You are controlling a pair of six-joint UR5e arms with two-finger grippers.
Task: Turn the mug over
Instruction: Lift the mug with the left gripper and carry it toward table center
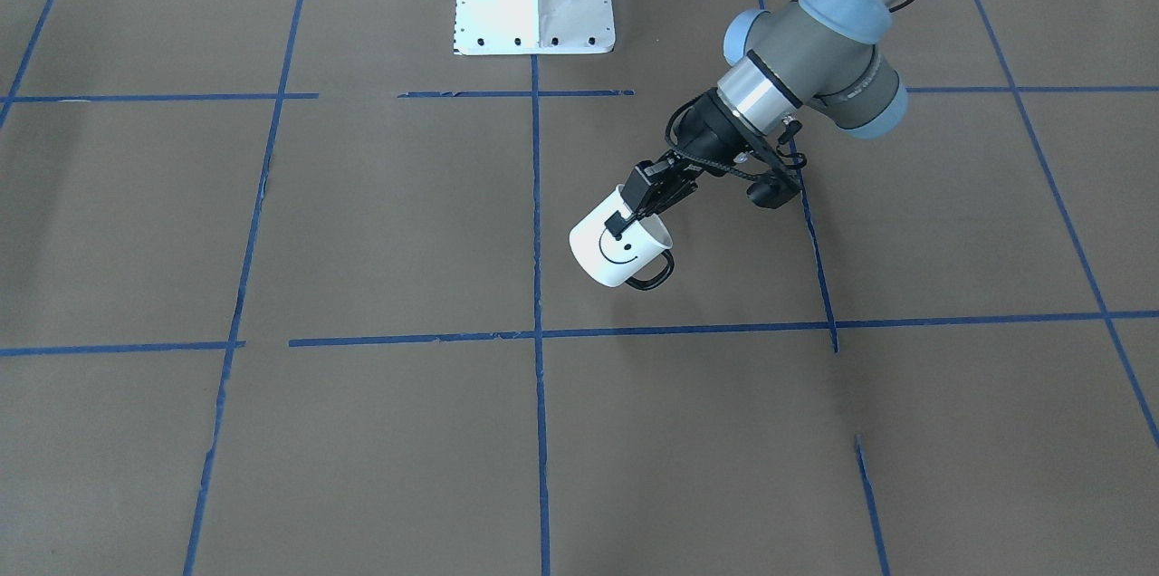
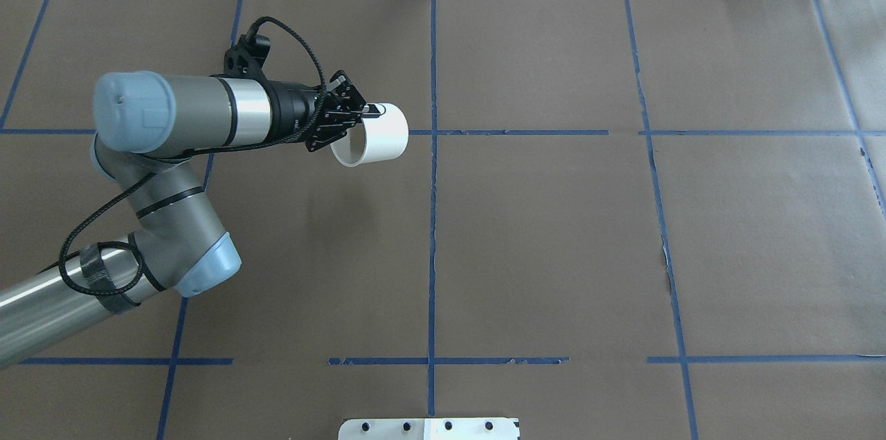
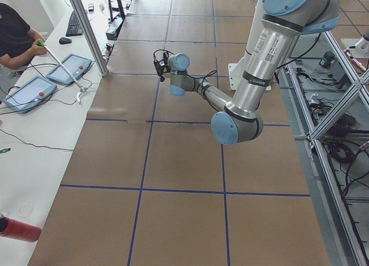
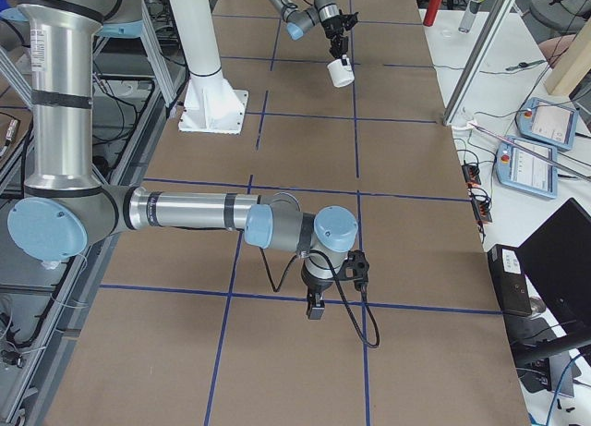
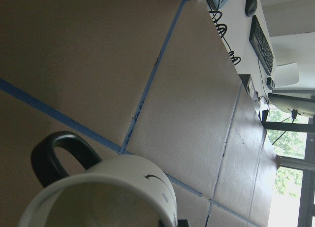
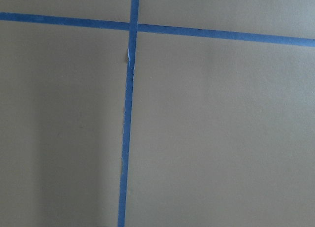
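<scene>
My left gripper point(image 1: 625, 219) clamps the rim of the small white smiley-faced enamel mug point(image 1: 599, 261), mouth tilted toward two o'clock. It seems mid-flip; the set-down remains.

In front of you the right arm point(image 4: 185, 211) reaches low across the brown table point(image 4: 416, 260). Its wrist is bent down, so the right tool point(image 4: 315, 311) points at the surface by a blue tape line point(image 4: 166, 289). From here you cannot tell whether its fingers are apart or together. A black cable point(image 4: 355, 326) loops out from that wrist.

At the far end, the left tool point(image 4: 338, 56) hangs from the small left arm point(image 4: 295, 19) with the mug point(image 4: 342, 72) at its tip. The white pedestal point(image 4: 211, 107) stands left of it. A pendant point(image 4: 540, 126) lies on the side bench point(image 4: 499, 93) at your right.
</scene>
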